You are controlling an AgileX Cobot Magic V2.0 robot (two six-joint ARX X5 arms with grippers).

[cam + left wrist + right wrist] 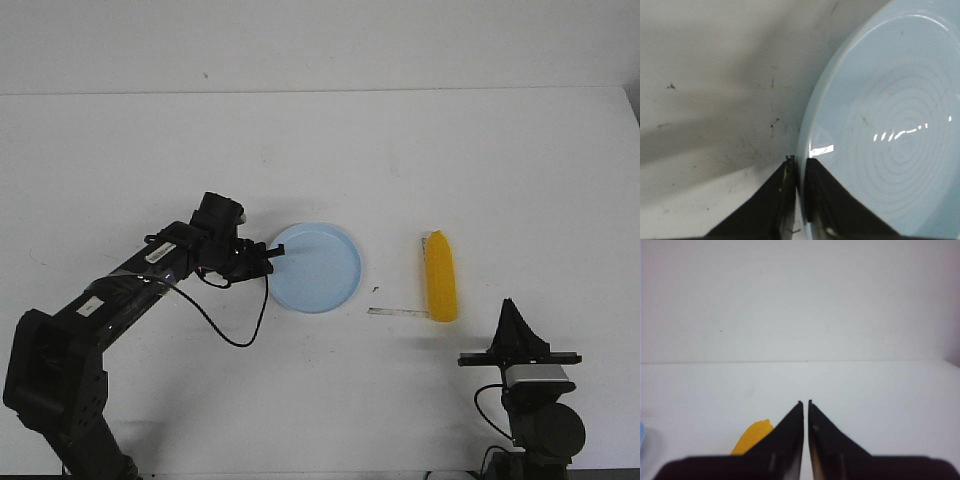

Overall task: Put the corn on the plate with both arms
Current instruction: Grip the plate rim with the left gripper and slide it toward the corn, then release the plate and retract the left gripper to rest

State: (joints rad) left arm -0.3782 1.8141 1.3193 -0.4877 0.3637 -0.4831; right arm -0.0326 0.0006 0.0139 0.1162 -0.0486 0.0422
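Observation:
The pale blue plate (318,267) lies flat at the table's middle. My left gripper (270,252) is shut on its left rim; in the left wrist view the gripper (800,164) has one finger outside the plate (890,125) and one inside it. The yellow corn (440,275) lies on the table to the right of the plate, pointing front to back, apart from both grippers. My right gripper (512,305) is shut and empty, raised near the front right, just right of the corn's near end. In the right wrist view the gripper (804,402) partly hides the corn (754,436).
A thin pale strip (397,311) lies on the white table between the plate and the corn's near end. A black cable (235,335) loops down from the left arm in front of the plate. The table's far edge (320,92) meets a white wall.

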